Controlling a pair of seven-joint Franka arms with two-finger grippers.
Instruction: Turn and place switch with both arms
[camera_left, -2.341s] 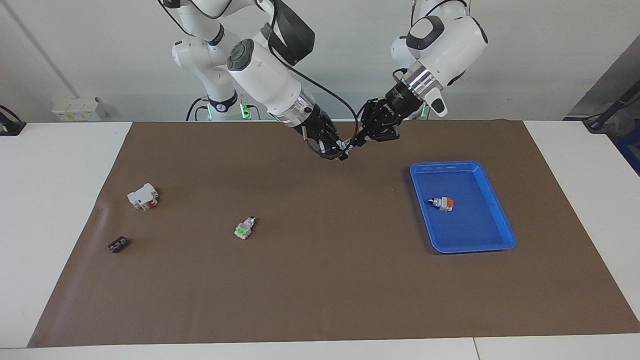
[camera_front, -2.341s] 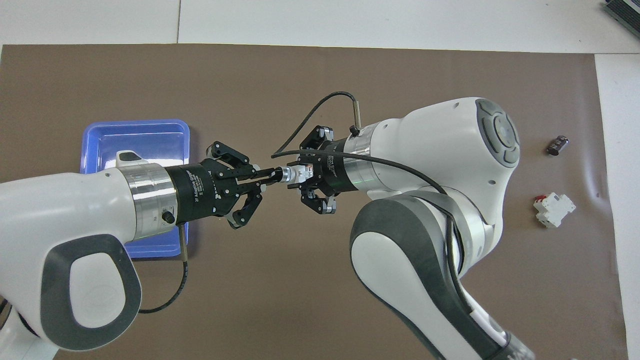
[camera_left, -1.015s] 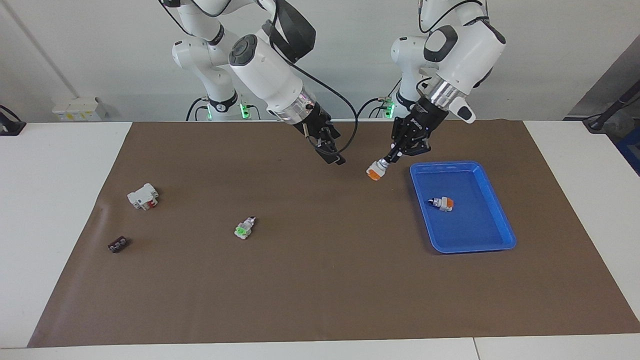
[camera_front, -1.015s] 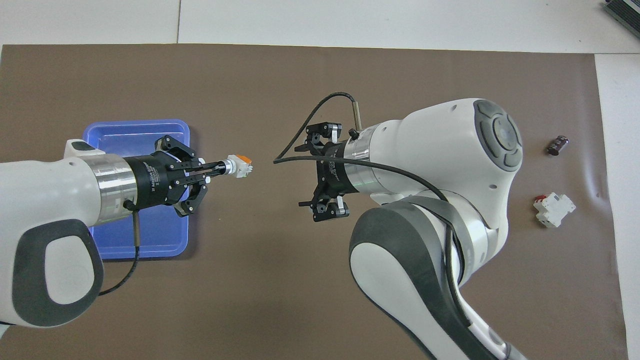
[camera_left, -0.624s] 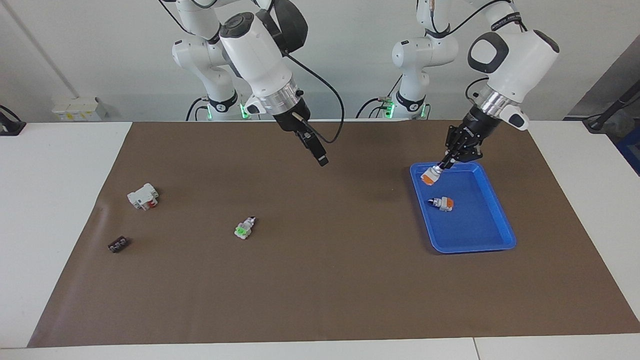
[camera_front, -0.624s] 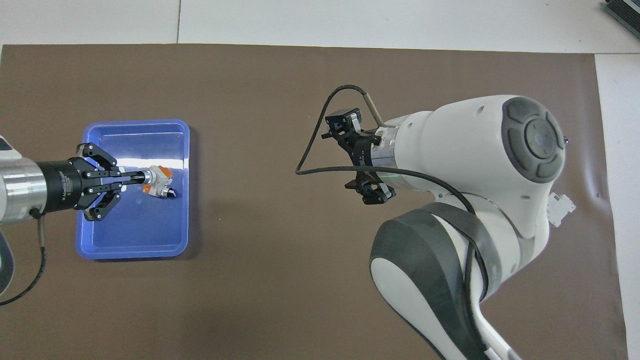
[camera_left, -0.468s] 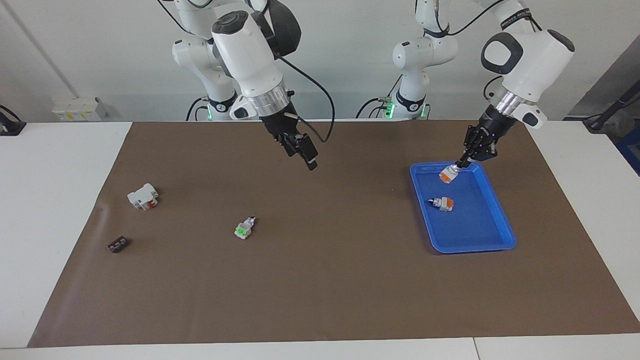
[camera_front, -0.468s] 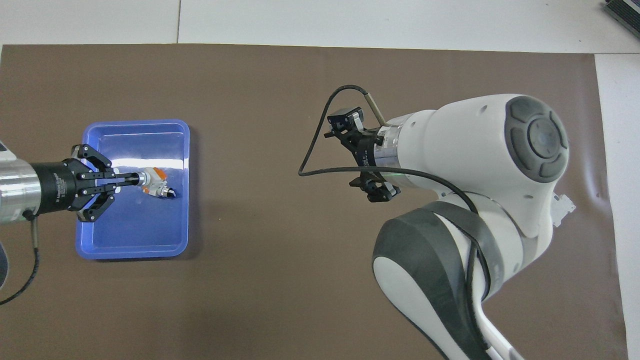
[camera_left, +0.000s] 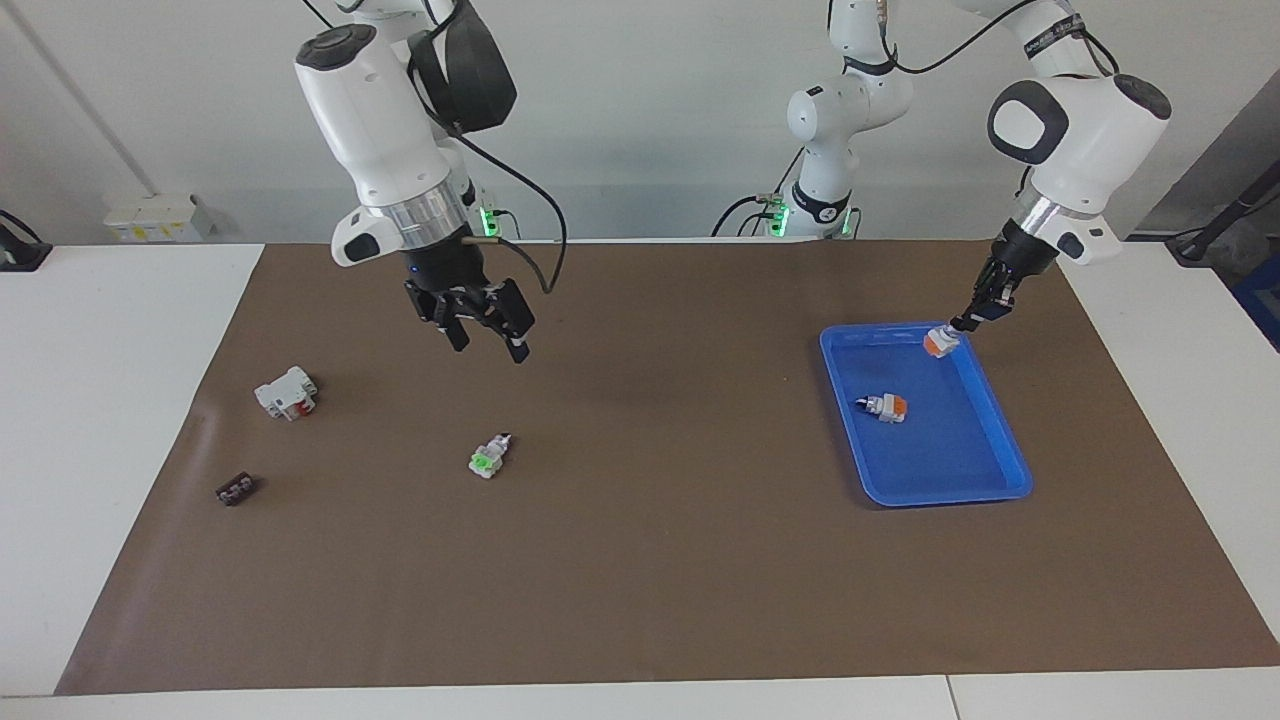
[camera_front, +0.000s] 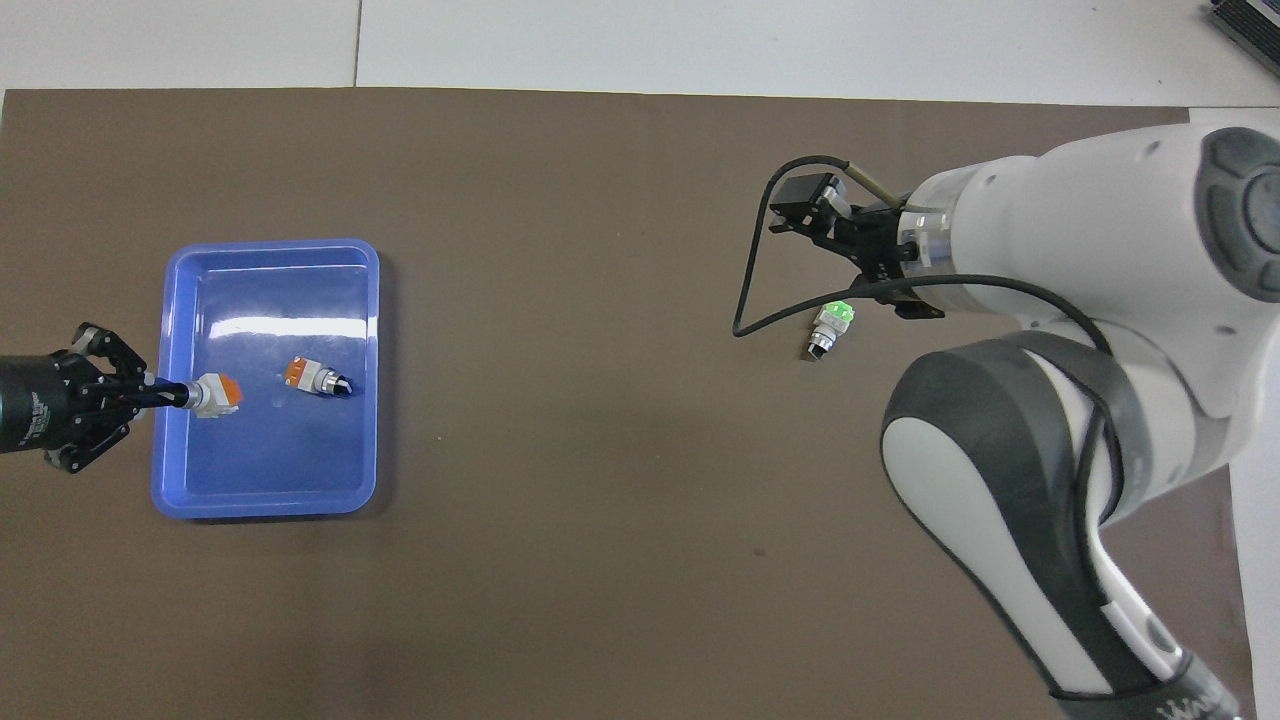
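Note:
My left gripper (camera_left: 960, 323) is shut on a switch (camera_left: 938, 342) by its knob end, orange face showing. It holds it in the air over the blue tray (camera_left: 945, 497), above the rim toward the left arm's end; the overhead view shows the gripper (camera_front: 178, 395), switch (camera_front: 215, 393) and tray (camera_front: 270, 245). A second orange-faced switch (camera_left: 884, 405) lies in the tray (camera_front: 312, 377). A green-faced switch (camera_left: 490, 455) lies on the mat (camera_front: 830, 330). My right gripper (camera_left: 485, 338) is open and empty over the mat beside that switch (camera_front: 838, 262).
A larger white block with red parts (camera_left: 286, 392) and a small flat black block (camera_left: 237, 489) lie on the brown mat (camera_left: 640, 560) toward the right arm's end. In the overhead view the right arm hides them.
Both grippers held the switch mid-air over the mat's middle. The right one let go and swung to the green-faced switch. The left one carried the switch over the tray.

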